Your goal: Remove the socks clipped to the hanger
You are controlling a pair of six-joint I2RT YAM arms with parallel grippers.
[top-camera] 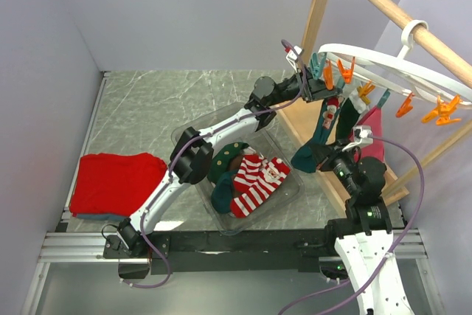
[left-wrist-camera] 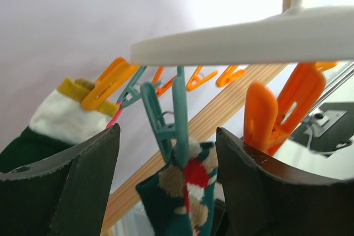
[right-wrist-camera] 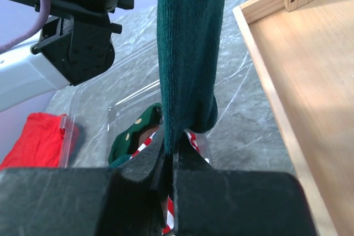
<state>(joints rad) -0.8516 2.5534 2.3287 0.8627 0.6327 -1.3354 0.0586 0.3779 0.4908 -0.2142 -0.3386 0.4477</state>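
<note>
Overhead, the hanger [top-camera: 369, 54] hung from the wooden rail [top-camera: 383, 7] above the right edge of the worktop, with orange and teal pegs along its rim. Several socks were clipped beneath it, among them a green sock [top-camera: 321, 127] and a pink sock [top-camera: 373, 134]. The left gripper [top-camera: 316, 82] was raised to the rim just above the green sock. The right gripper [top-camera: 318, 158] sat lower, at that sock's toe. A clear tray [top-camera: 284, 195] near the middle of the near edge held a striped sock [top-camera: 254, 182] and a dark sock [top-camera: 225, 160]. A red cloth [top-camera: 114, 182] lay flat at the left edge, towards the near-left corner.

From the left wrist, the left gripper [left-wrist-camera: 166, 183] had its jaws wide apart. Its fingers [left-wrist-camera: 83, 186] stood one on each side of a teal peg [left-wrist-camera: 168, 117], with clear gaps to both. That peg clamped the top of the green sock [left-wrist-camera: 185, 197], patterned brown, red and white. An orange peg [left-wrist-camera: 282, 109] hung just beside the right-hand finger. Further left, a white-cuffed sock [left-wrist-camera: 55, 117] was held by another orange peg [left-wrist-camera: 105, 87].

From the right wrist, the right gripper [right-wrist-camera: 171, 164] was closed tight, pinching the lower end of the green sock [right-wrist-camera: 188, 53], which ran straight up out of view. Below lay the clear tray [right-wrist-camera: 88, 111] with a dotted sock [right-wrist-camera: 133, 134].
</note>
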